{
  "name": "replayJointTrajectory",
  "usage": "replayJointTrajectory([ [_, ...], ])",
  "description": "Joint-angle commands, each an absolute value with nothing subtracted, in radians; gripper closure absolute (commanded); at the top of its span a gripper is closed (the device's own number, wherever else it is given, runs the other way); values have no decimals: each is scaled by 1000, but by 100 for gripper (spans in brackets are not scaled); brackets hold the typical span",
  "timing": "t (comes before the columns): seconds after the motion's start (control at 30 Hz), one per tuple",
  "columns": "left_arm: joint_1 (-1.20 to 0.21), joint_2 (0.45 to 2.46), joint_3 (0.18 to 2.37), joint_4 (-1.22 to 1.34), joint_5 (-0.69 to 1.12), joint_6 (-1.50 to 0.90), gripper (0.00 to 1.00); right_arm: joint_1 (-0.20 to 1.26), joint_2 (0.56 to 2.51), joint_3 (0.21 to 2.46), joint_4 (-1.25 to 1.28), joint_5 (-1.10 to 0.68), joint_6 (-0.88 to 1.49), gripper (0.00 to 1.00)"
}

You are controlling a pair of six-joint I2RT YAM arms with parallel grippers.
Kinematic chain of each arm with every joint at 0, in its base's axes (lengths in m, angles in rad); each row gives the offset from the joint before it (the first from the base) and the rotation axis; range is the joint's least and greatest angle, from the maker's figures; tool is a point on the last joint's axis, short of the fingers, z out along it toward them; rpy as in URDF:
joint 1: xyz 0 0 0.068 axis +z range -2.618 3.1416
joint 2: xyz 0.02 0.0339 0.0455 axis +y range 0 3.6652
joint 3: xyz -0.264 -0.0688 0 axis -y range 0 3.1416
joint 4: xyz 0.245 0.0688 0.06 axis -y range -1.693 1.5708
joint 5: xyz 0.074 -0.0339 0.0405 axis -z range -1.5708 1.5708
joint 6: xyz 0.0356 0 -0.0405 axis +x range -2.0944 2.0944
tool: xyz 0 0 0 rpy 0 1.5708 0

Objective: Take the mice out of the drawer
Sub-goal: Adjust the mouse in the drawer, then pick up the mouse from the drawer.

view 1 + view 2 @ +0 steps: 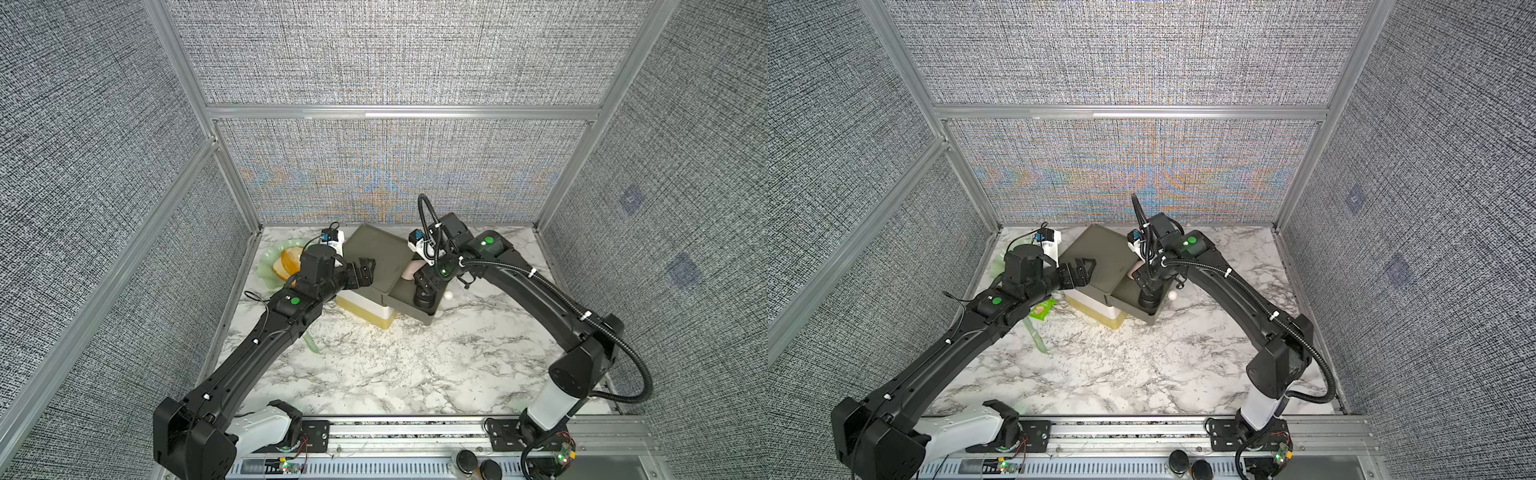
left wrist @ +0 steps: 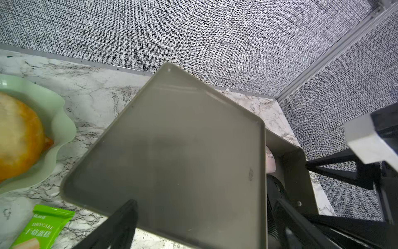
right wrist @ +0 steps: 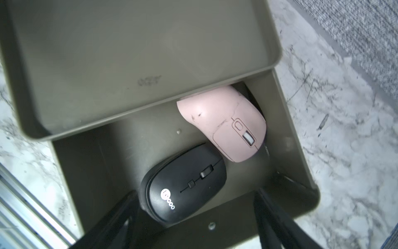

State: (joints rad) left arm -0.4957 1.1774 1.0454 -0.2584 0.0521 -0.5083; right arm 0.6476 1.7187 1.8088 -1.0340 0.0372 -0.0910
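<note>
Mice are to be lifted out of an open drawer, and everything is arranged around that. A marble table (image 1: 415,365) carries, at its far side, a grey-green drawer unit (image 1: 372,253) set on a white and yellow base (image 1: 368,311). The unit's drawer (image 3: 97,168) is pulled out toward the right arm. Part of its floor is thus exposed from above, while the rest is hidden under the unit's top. A green plate (image 2: 62,116) of bread is set beside the unit, away from the drawer.

The left gripper (image 1: 366,271) is held over the edge of the unit's top with its jaws spread fully and nothing between them. It is judged to be posted there to steady the unit, though contact cannot be confirmed. The right gripper (image 3: 197,194) is poised over the drawer's front end, jaws wide apart and empty. One finger is placed on either side of the black mouse (image 3: 185,185), which is judged to be the next pick.

That black mouse is laid flat near the drawer's front wall. A pink mouse (image 3: 228,125) is seen touching it, half tucked beneath the unit's top by a side wall. A dark shape under the pink mouse may be another mouse, but this cannot be told. A small white ball (image 1: 449,295) is seen on the table just beside the drawer.
</note>
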Motion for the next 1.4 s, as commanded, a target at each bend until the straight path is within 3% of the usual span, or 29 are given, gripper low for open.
replayJointTrajectory([
  [0.0, -495, 1178, 1060, -259, 43, -494, 0, 657, 1756, 1892, -1145, 92, 135, 19],
  [0.27, -488, 1191, 1059, -255, 47, -474, 1, 747, 1773, 1979, -1196, 196, 573, 23],
  [0.63, -471, 1169, 1018, -224, 64, -494, 0, 798, 1730, 1826, -1161, 326, 981, 34],
  [0.8, -470, 1170, 1008, -208, 77, -507, 0, 808, 1745, 1781, -1122, 324, 1074, 36],
  [1.13, -469, 1170, 969, -175, 72, -527, 1, 839, 1840, 1901, -1191, 367, 1129, 37],
  [1.37, -468, 1176, 968, -185, 50, -526, 1, 829, 1832, 1823, -1197, 343, 1179, 37],
])
